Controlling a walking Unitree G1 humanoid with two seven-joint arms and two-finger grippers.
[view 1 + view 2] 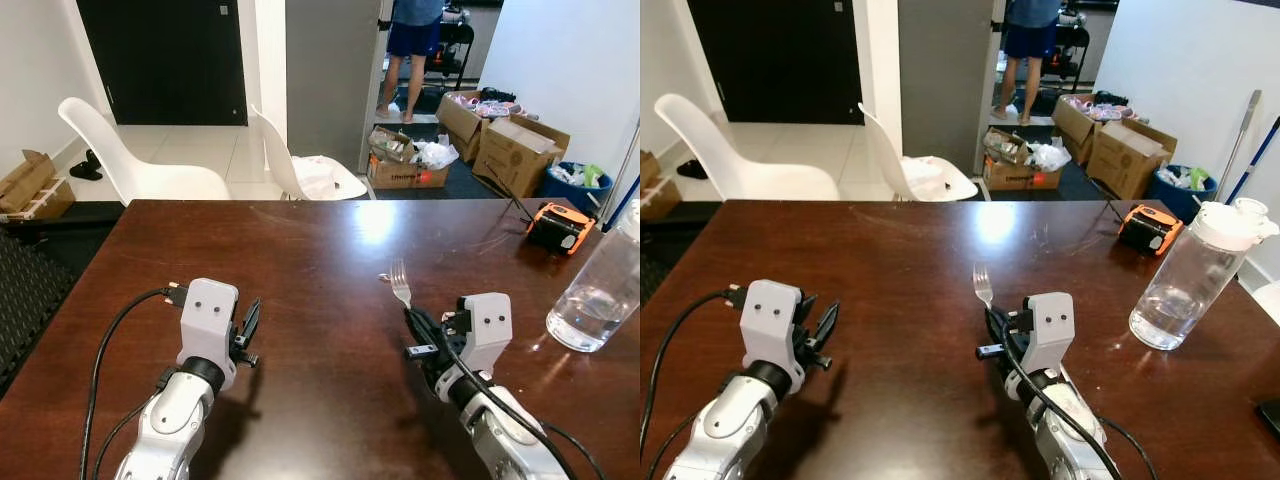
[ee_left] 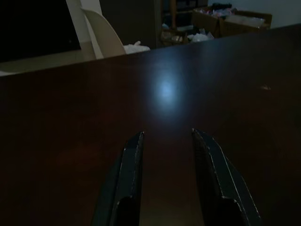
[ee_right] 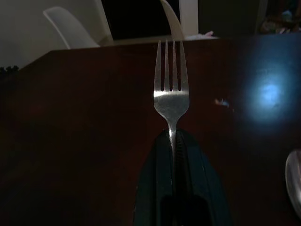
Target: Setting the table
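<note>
Two grippers sit low over the dark wooden table (image 1: 300, 250). My right gripper (image 1: 418, 325) is clamped on the handle of a silver fork (image 1: 400, 284), tines pointing away from me and raised just above the tabletop. My left gripper (image 1: 247, 330) hovers empty, fingers (image 2: 129, 179) parted. Well off to the right stand a clear water bottle (image 1: 1195, 275) and an orange device (image 1: 1150, 228).

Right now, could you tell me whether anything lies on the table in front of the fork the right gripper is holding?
Nothing visible does. The right gripper is shut on the fork, tines pointing forward over bare brown table. The water bottle stands off to the right, apart from it.
</note>
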